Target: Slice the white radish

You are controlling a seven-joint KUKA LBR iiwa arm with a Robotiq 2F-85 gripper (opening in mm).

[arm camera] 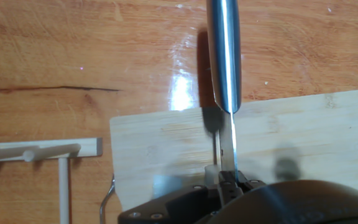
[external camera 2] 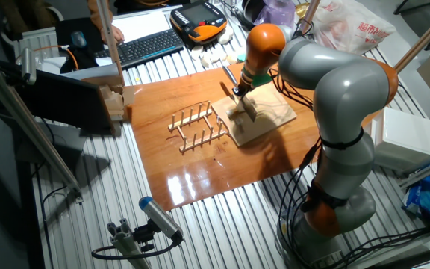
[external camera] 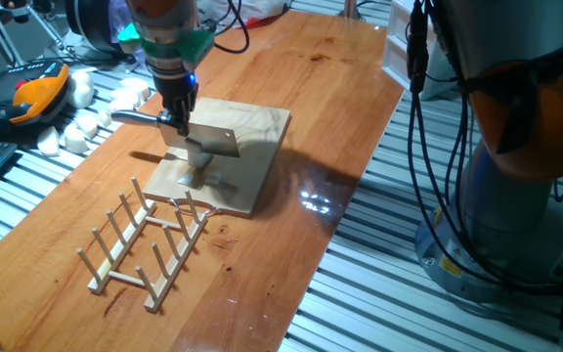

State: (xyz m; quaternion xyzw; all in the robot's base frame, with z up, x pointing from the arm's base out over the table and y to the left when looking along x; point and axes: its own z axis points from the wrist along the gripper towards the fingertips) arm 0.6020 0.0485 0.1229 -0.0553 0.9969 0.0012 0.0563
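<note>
My gripper (external camera: 176,117) is shut on a cleaver-like knife (external camera: 213,142) with a steel handle, held above the pale wooden cutting board (external camera: 257,127), blade pointing down. In the hand view the handle (arm camera: 224,50) runs away from me and the thin blade edge (arm camera: 227,146) sits over the board (arm camera: 303,137). A small pale bit (arm camera: 211,170) beside the blade may be the white radish; I cannot tell for sure. It does not show clearly in the fixed views. The other fixed view shows the gripper (external camera 2: 241,93) over the board (external camera 2: 267,119).
A wooden dish rack (external camera: 145,244) lies just in front of the board, also in the other fixed view (external camera 2: 200,127). Several blocky white chunks (external camera: 76,132) are heaped at the table's back left beside an orange teach pendant (external camera: 32,98). The arm's base (external camera: 516,196) stands to the right.
</note>
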